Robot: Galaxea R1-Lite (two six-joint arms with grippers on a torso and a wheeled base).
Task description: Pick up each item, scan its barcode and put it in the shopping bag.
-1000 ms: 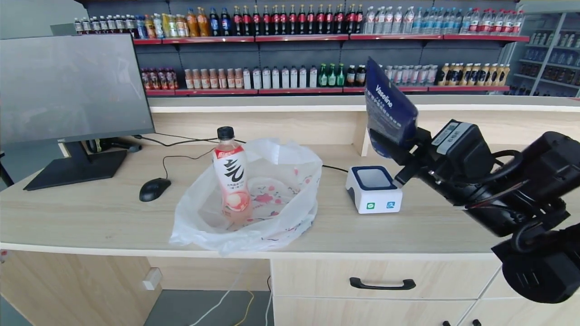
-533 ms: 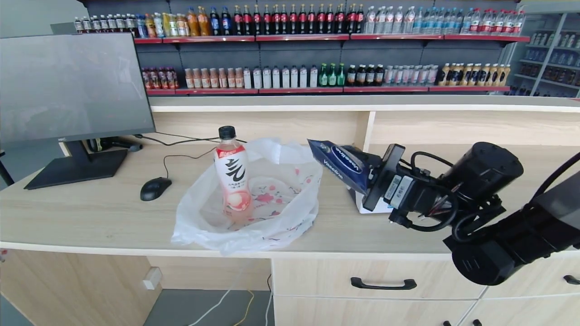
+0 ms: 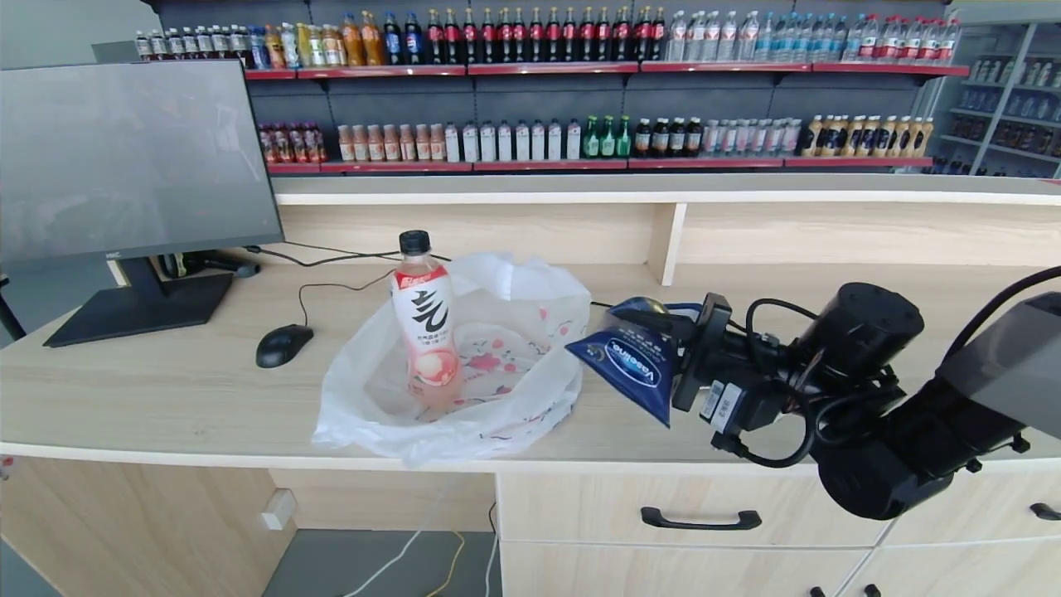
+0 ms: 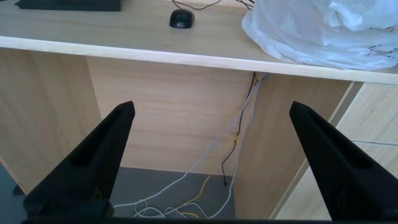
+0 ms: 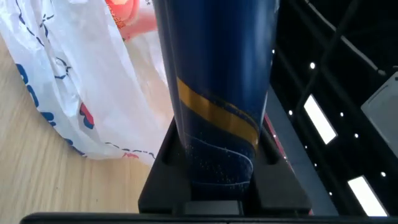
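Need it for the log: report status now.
Right tool shut on pouch, beside bag. Left tool open. Bottle upright in bag, space beside it.

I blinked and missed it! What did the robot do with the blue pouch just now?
The right gripper swung the blue pouch down from high up and tipped it sideways, so it is now close beside the shopping bag. It never let go. The bottle in the bag, the mouse and the monitor stayed put.
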